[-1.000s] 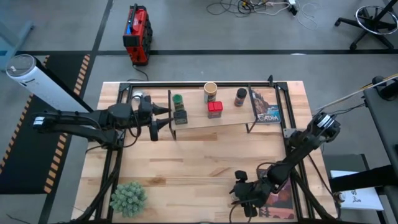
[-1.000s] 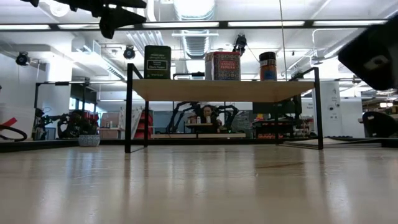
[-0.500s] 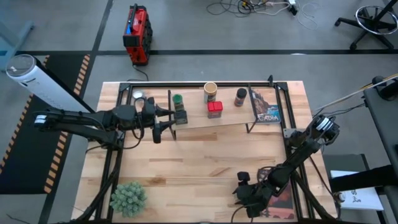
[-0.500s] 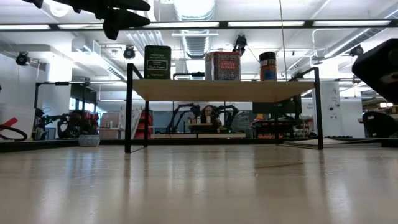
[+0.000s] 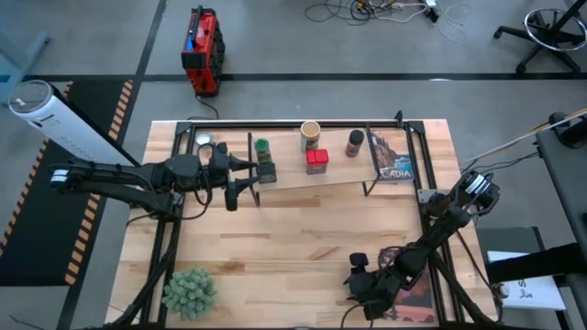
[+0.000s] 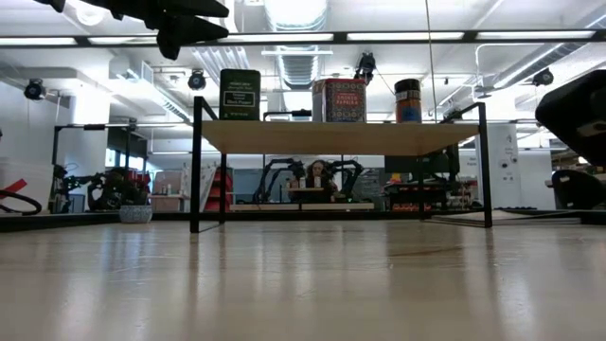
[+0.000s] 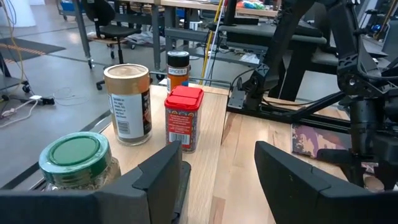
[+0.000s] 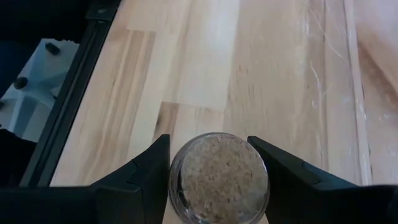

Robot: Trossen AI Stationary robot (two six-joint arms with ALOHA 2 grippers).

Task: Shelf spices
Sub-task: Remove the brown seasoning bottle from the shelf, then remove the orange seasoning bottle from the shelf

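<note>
- One wide wooden table (image 5: pixel 303 238) carries everything; the shelf (image 5: pixel 341 177) stands along its far side, a pale board in a thin black frame.
- Left gripper (image 5: pixel 244 176) hovers at the shelf's left end, just beside the dark square tin (image 5: pixel 266 171). Its claw is released: the left wrist view shows a clear gap between the two fingers and nothing in it.
- Right gripper (image 5: pixel 359 282) is low over the table's near edge, right of centre, pointing down at the wood.
- A fuzzy green plant ball (image 5: pixel 190 291) sits at the near left corner, well apart from both arms.
- A picture-cover book (image 5: pixel 392 158) lies at the shelf's right end.
- Five spices stand upright on the board: the green-lidded jar (image 5: pixel 262 146) just behind the dark tin, then the tan cylinder (image 5: pixel 311 136) behind the red square tin (image 5: pixel 317 161), then the dark-lidded brown jar (image 5: pixel 355 142) next to the book.
- The small pale jar (image 8: pixel 219 177), full of tan grains, stands on the table inside the right claw; whether it is grasped or let go I cannot tell.
</note>
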